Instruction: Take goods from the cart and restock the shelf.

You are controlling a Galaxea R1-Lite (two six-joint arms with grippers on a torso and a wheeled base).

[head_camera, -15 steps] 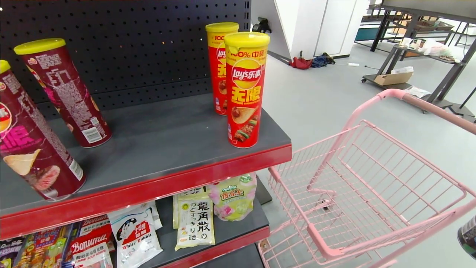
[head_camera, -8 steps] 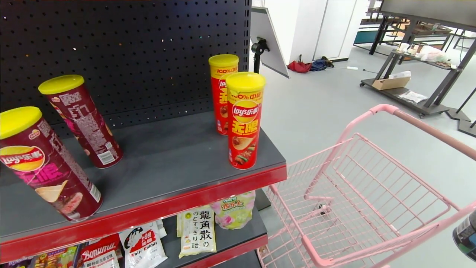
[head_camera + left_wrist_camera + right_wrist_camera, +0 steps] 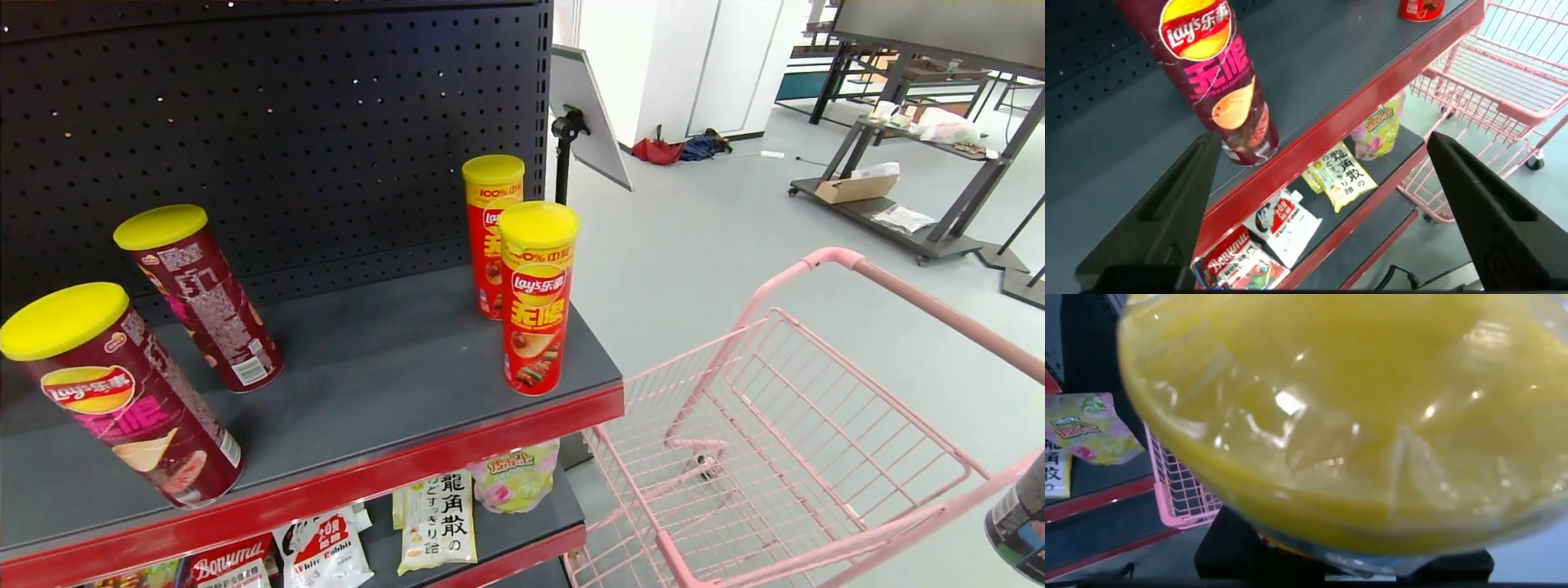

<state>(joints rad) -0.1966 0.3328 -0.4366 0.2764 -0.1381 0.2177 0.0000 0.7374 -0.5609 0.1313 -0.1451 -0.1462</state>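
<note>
Left claw (image 3: 1323,147) hangs wide open, its two dark fingers (image 3: 1167,212) splayed far apart with nothing between them. Right claw (image 3: 1343,559) grips a yellow-lidded can (image 3: 1339,416) — the lid sits close up against that wrist's camera.

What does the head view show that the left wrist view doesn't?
Head view alone: the rear maroon can, a dark can at the edge, and metal racks across the room. Left wrist view alone: the left gripper, jaws wide open. Both: the front maroon can, the red-edged shelf, snack bags below it, and the pink cart.
</note>
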